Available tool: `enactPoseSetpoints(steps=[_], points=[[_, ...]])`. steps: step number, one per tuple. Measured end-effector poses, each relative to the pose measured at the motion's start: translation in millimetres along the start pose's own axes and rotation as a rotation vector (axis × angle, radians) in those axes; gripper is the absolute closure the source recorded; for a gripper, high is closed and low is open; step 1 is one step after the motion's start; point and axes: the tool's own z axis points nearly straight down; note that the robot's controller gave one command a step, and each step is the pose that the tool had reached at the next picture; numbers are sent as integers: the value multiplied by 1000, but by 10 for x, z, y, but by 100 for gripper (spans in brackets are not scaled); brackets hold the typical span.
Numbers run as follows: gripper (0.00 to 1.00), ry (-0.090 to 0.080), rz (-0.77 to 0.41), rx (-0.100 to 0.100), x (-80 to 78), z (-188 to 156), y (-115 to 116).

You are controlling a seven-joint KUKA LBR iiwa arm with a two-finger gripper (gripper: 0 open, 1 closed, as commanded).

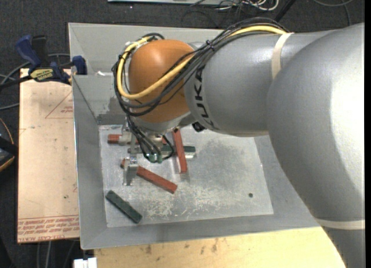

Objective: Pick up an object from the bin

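End effector (137, 158) hangs under the orange wrist cover (153, 81), low in the bin (232, 187). Spread or pressed together: can't tell, the mechanism is too cluttered to read. Nearest thing is a flat red-brown bar (157, 180). Its left end is just beside the end effector's tip, contact unclear. Relative to that bar:
- A second red-brown bar (180, 152) is just above its right end, running steeply up the view.
- A small red-brown piece (113, 138) is up-left, well apart.
- A dark green bar (123, 207) is down-left, near, lying diagonal on the bin floor.
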Motion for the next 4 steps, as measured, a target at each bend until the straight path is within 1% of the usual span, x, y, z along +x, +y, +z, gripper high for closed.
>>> enactPoseSetpoints(steps=[1,2,3,4], points=[[0,-7,3,-1,-22,-42,-8],[100,-12,-188,-6,-224,830,-468],[100,-12,-188,-6,-224,830,-468],[100,-9,-202,-1,-123,-382,-594]])
